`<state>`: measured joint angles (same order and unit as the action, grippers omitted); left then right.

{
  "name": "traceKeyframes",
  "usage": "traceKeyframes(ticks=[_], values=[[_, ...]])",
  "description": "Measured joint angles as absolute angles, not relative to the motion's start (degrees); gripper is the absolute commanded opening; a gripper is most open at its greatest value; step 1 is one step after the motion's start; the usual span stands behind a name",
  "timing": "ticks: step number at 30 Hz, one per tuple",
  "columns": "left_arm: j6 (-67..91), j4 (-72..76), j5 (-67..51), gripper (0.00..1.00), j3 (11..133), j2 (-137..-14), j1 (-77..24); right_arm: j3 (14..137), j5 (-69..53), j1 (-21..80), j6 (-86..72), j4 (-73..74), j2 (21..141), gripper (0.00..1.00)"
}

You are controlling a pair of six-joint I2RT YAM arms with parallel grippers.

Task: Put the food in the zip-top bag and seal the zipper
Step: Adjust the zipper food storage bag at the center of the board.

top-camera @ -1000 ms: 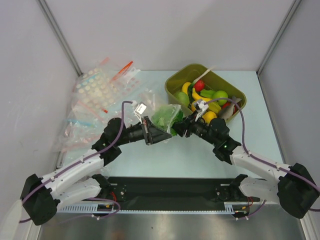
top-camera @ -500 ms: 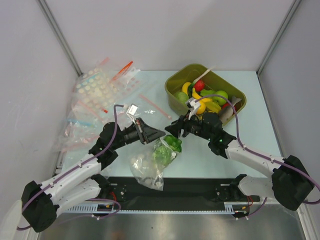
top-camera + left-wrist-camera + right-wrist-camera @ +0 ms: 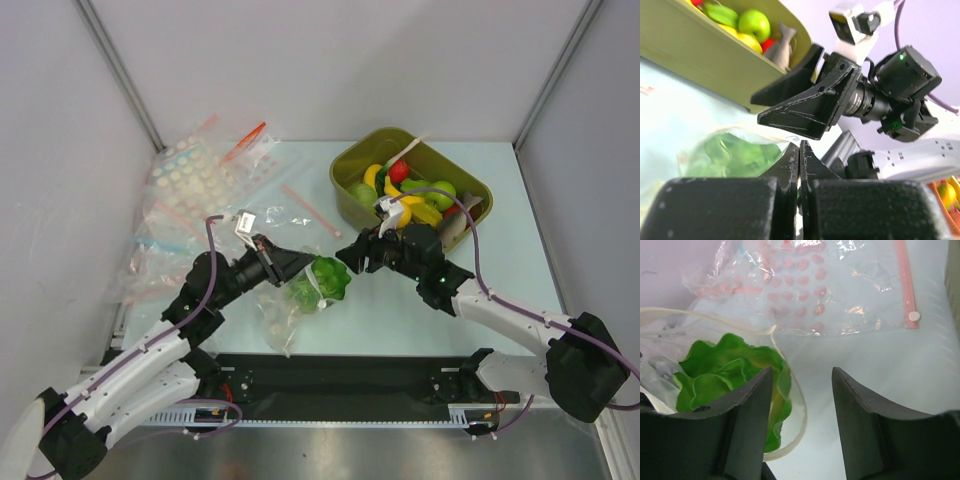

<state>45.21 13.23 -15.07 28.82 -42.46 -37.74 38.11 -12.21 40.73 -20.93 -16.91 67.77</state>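
The white-dotted clear zip-top bag (image 3: 285, 308) hangs from my left gripper with the green lettuce (image 3: 322, 283) inside it near its mouth. My left gripper (image 3: 300, 264) is shut on the bag's edge; in the left wrist view its jaws (image 3: 800, 146) are pressed together on thin film, with the lettuce (image 3: 735, 152) to the left. My right gripper (image 3: 348, 252) is open and empty just right of the bag. In the right wrist view it (image 3: 802, 371) faces the lettuce (image 3: 725, 372) and the open colourless zipper rim (image 3: 801, 425). A round yellow-orange fruit shows at the lower right edge of the left wrist view.
An olive bin (image 3: 342, 188) with bananas, green and red fruit stands at the back right, and shows in the left wrist view (image 3: 690, 55). Several other clear bags with pink and red strips (image 3: 200, 190) lie at the back left, also behind the bag in the right wrist view (image 3: 805, 285).
A second ago the left gripper held the bag up close to the right one. The right gripper has opened wider. The left arm has drawn back left, and the bag still hangs from its gripper.
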Motion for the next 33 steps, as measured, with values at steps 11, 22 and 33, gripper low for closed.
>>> traceKeyframes(ticks=[11, 22, 33], values=[[43.3, 9.1, -7.0, 0.0, 28.8, -38.2, -37.7, 38.6, -9.6, 40.6, -21.2, -15.2, 68.3, 0.47], [42.0, 7.5, -3.1, 0.0, 28.6, -32.8, -37.7, 40.2, -11.0, 40.6, -22.8, -14.8, 73.8, 0.4], [41.9, 7.1, -3.2, 0.0, 28.5, -33.3, -37.7, 41.6, -18.6, 40.6, -25.0, -16.3, 79.2, 0.39]])
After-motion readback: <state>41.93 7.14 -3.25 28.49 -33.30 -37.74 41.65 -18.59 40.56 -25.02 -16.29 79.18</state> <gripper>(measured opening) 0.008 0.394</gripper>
